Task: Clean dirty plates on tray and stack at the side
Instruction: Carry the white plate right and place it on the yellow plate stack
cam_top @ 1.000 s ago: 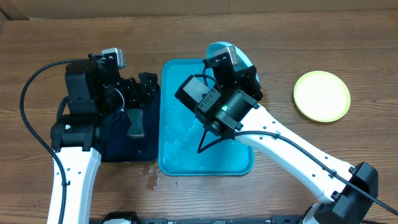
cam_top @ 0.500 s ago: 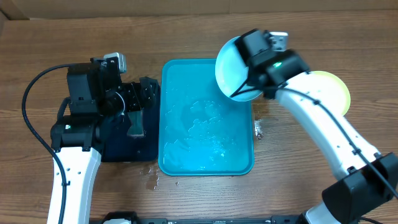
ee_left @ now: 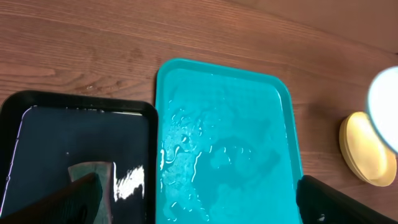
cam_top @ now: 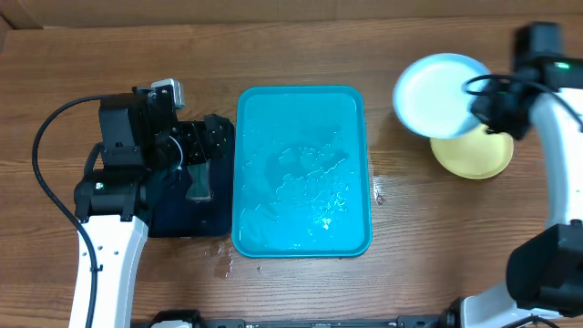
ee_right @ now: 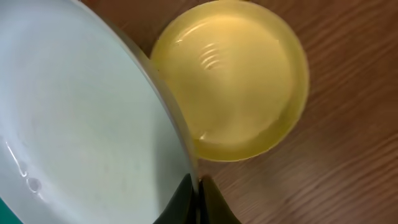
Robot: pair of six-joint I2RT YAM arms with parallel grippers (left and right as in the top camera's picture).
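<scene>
The wooden tabletop [cam_top: 301, 55] is carrying the wet turquoise tray [cam_top: 301, 118] at its centre, and the black tray [cam_top: 182, 219] is lying just beside it. Well apart, the light-blue plate [cam_top: 437, 96] is hanging tilted, partly over the lime-green plate [cam_top: 474, 157], which is resting on the tabletop. The right claw [ee_right: 198, 193] is pinching the blue plate's rim. The left claw [cam_top: 208, 137] is gaping wide above the black tray.

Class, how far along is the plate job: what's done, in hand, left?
Done: the tray holds no plates, only water; a green plate lies at the side. In hand: the right fingers pinch the blue plate partly over it. Left: stacking it there.
</scene>
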